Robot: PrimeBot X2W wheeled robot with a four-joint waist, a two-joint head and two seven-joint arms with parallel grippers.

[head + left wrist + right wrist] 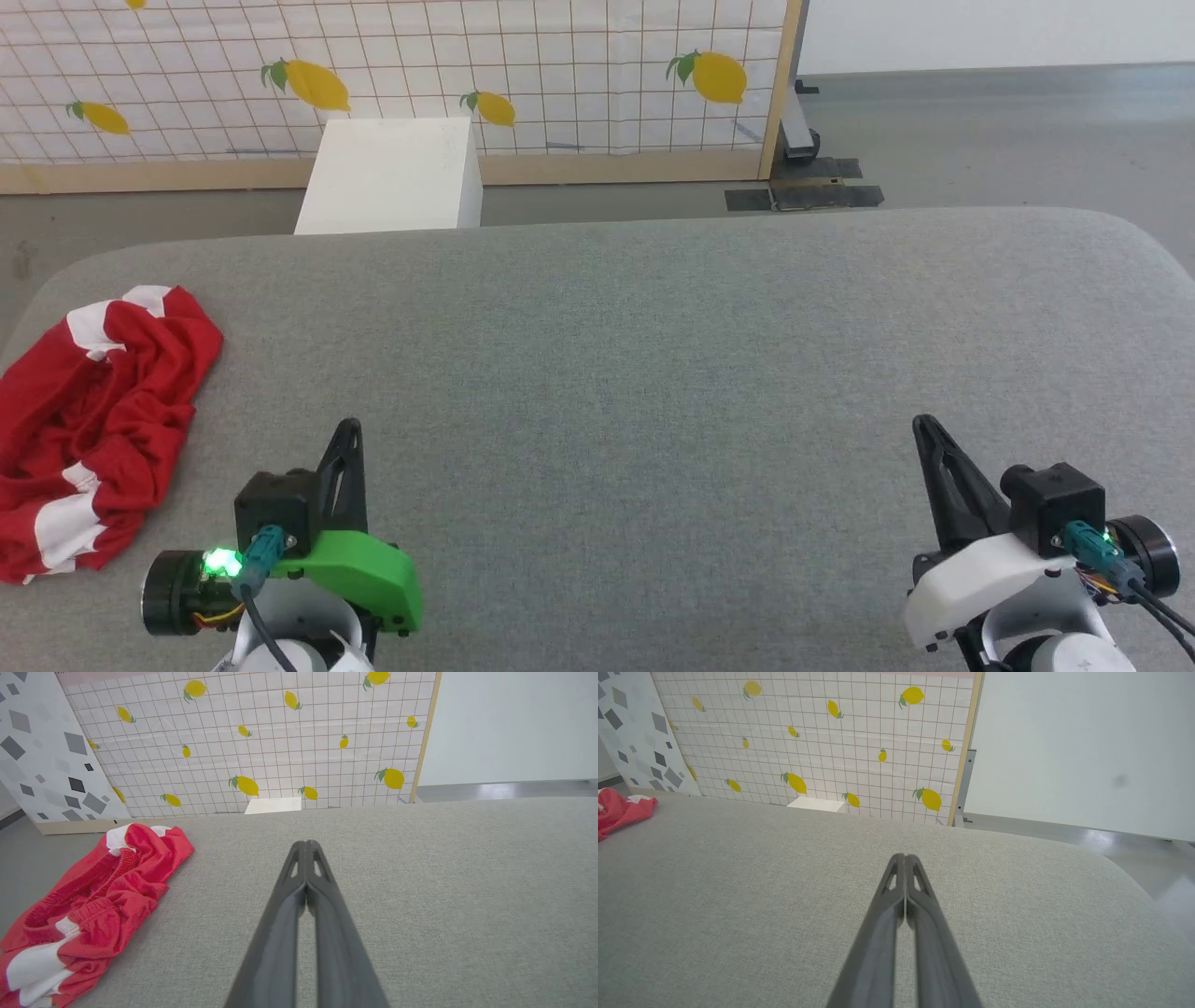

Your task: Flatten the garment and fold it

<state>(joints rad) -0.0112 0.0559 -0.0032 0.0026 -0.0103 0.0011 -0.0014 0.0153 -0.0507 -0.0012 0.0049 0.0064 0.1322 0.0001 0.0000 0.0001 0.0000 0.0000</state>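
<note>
Left hand (349, 429) and right hand (924, 425), fingers pressed together and empty, hover over the grey fabric-covered counter (635, 355). The crumpled red garment (103, 411) lies at the counter's left edge, near the left hand.

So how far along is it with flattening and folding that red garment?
Done: nothing that shows. The garment lies crumpled in a heap at the left edge of the grey padded surface. In hand: nothing. The left gripper and right gripper are both shut, empty and clear of the cloth. Left: reach the garment, spread it flat, then fold it.
</note>
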